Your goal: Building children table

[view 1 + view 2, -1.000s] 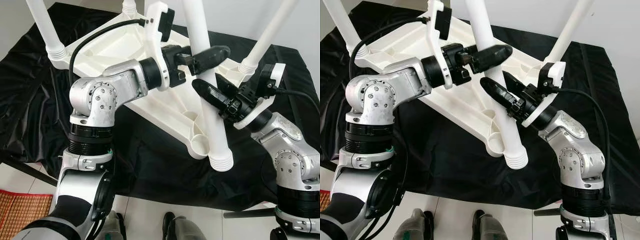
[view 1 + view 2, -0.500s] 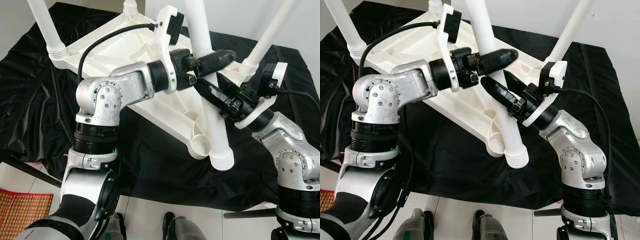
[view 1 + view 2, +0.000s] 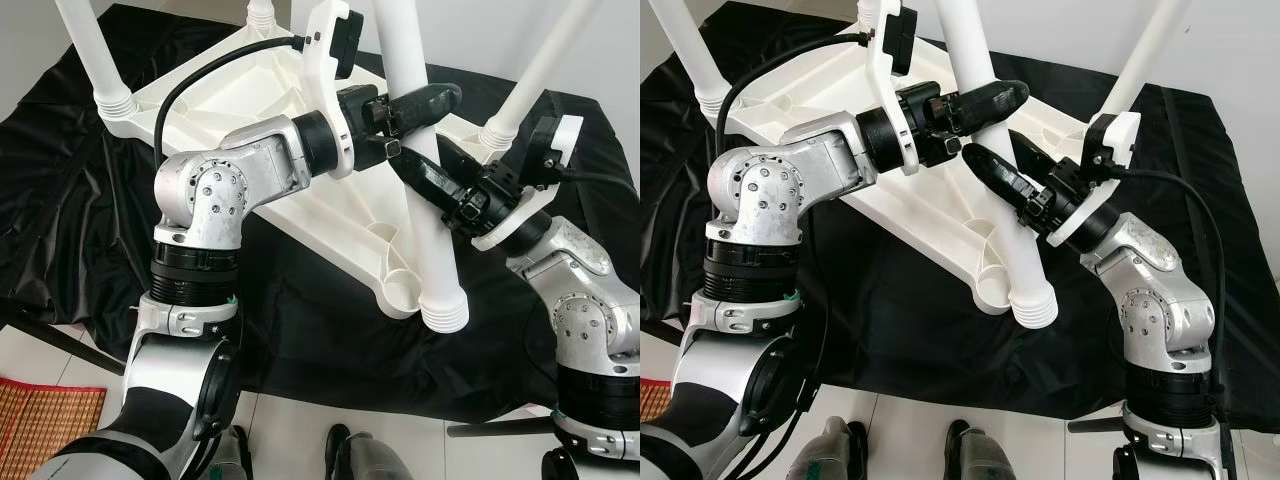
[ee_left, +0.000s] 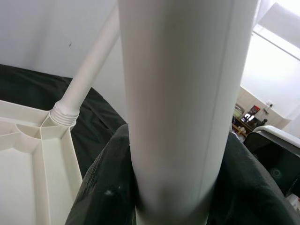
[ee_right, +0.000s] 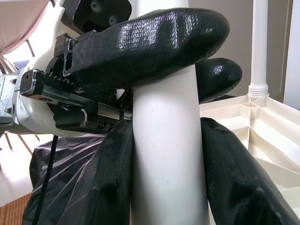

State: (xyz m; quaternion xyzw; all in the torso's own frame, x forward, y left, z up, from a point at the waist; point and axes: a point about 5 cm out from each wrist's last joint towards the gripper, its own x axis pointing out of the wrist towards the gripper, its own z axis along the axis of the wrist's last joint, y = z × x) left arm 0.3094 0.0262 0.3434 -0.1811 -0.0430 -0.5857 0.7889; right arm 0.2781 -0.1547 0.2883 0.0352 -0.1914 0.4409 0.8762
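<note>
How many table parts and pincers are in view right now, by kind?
White table legs: 4, namely the loose leg held by both pincers, plus three fitted legs
White tabletop, upside down: 1
Pincers: 2, the left pincer and the right pincer, both closed on the loose leg
Black cloth: 1
Total: 8

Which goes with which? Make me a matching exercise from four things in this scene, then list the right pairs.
Things:
1. loose table leg
2. tabletop
3. cloth
4. left hand

Descriptions:
A. black, spread under everything
B. white, lying upside down
C. gripped by both hands, threaded end near the corner socket
D. clamped on the leg above the right hand

Pairs: 1-C, 2-B, 3-A, 4-D
</note>
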